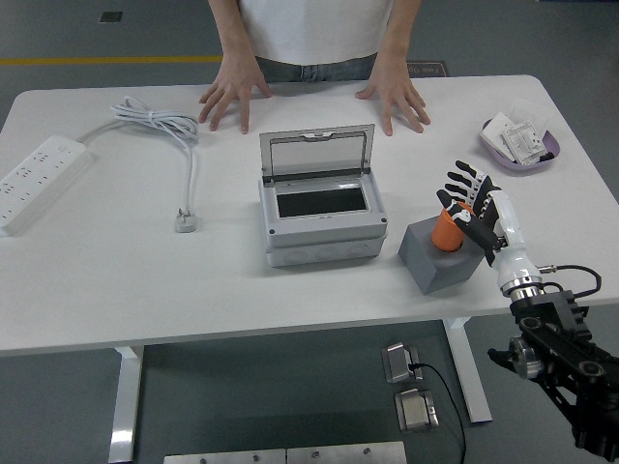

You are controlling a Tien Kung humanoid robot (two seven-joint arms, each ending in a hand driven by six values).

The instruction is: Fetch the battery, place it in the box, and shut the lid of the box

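An orange cylindrical battery (447, 229) stands upright in a grey block holder (441, 259) at the right of the table. My right hand (471, 205) is right beside the battery, fingers spread and hiding its upper right side; it holds nothing. The grey box (319, 220) stands at the table's middle with its clear lid (316, 153) tilted up and open; its inside looks dark and empty. My left arm is not in view.
A person stands at the far side with both hands (232, 92) (392, 97) flat on the table. A white power strip (39, 179) with cord (160, 124) and plug (186, 220) lies at the left. A purple tray (520, 147) of packets is at the far right.
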